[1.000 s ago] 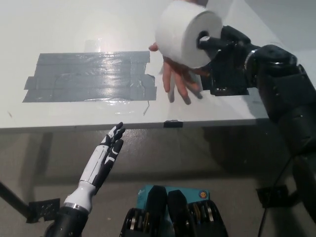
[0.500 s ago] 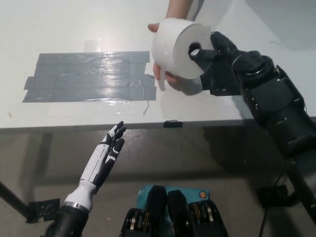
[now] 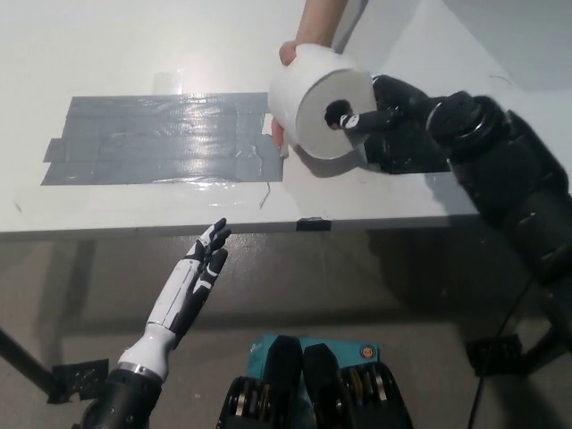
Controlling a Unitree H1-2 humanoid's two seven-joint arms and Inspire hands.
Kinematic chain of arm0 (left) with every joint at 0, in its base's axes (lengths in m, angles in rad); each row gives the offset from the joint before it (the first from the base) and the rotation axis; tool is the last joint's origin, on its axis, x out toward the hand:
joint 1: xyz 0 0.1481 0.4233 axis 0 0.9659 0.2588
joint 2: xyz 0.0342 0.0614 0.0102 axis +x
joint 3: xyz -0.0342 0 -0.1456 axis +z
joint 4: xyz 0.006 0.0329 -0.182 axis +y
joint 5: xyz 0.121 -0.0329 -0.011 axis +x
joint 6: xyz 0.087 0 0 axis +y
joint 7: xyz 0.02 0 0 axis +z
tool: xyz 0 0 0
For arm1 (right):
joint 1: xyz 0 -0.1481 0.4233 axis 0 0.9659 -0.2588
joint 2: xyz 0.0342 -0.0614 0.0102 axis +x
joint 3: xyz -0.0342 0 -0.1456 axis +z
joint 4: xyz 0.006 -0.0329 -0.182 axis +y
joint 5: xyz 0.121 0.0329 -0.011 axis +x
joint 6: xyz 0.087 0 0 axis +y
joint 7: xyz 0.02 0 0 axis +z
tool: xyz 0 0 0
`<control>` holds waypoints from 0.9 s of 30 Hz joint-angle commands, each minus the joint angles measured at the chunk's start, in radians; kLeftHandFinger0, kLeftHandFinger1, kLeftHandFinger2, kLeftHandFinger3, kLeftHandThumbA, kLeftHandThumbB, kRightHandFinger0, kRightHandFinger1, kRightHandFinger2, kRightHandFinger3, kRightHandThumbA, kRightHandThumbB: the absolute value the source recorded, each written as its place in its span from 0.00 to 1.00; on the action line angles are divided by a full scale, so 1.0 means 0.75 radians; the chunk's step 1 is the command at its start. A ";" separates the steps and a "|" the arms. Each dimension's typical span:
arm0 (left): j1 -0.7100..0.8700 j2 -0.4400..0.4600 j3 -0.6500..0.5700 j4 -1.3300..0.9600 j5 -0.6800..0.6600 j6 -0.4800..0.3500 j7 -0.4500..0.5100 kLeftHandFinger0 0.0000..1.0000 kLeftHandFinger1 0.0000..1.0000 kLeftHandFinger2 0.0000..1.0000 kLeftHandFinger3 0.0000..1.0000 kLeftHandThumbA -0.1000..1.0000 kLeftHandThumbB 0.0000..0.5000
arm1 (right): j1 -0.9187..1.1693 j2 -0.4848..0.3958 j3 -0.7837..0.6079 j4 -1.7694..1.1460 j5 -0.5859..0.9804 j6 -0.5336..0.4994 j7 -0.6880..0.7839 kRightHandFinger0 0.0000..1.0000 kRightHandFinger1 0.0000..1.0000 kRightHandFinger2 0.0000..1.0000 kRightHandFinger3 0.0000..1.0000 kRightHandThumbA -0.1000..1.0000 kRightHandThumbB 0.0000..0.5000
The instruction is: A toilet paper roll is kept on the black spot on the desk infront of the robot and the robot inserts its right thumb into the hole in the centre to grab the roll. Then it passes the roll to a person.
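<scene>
The white toilet paper roll (image 3: 313, 98) hangs above the desk's right part, its dark centre hole facing me. A person's hand (image 3: 308, 36) reaches in from the top and grips the roll from behind. My black right hand (image 3: 398, 116) is just right of the roll, open. Its thumb tip sits at the mouth of the hole and its fingers stay clear of the paper. My white left hand (image 3: 189, 284) rests open below the desk's front edge, at lower left.
A patch of grey tape (image 3: 161, 138) covers the desk's left middle. The white desk (image 3: 107, 219) ends in a front edge across the picture, with a small black clip (image 3: 313, 223) on it. Grey floor lies below.
The roll has moved left and down with the person's hand now wrapped behind it. My right thumb has slid out of the hole to its mouth. The left hand has stayed put.
</scene>
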 commanded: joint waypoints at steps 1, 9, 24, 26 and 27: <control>-0.038 0.012 -0.006 -0.045 0.011 0.006 -0.015 1.00 1.00 1.00 1.00 1.00 0.21 | -0.037 -0.069 -0.034 -0.158 0.001 0.049 0.127 1.00 1.00 1.00 1.00 0.73 1.00; -0.046 0.014 -0.006 -0.040 0.006 0.004 -0.020 1.00 1.00 1.00 1.00 1.00 0.20 | 0.052 -0.142 -0.185 -0.436 0.006 0.074 0.017 1.00 1.00 1.00 1.00 0.81 1.00; -0.034 0.013 -0.003 -0.019 0.000 -0.013 -0.014 1.00 1.00 1.00 1.00 1.00 0.17 | 0.622 -0.252 -0.220 -1.536 -0.154 0.274 -0.017 1.00 1.00 1.00 1.00 0.89 1.00; -0.042 0.012 0.004 -0.009 0.000 -0.022 -0.004 1.00 1.00 1.00 1.00 1.00 0.16 | 0.720 -0.212 -0.245 -1.613 -0.117 0.193 -0.051 1.00 1.00 1.00 1.00 0.90 0.96; -0.038 0.011 0.007 -0.011 -0.003 -0.021 -0.004 1.00 1.00 1.00 1.00 1.00 0.16 | 0.760 -0.195 -0.249 -1.640 -0.114 0.167 -0.067 1.00 1.00 1.00 1.00 0.90 0.96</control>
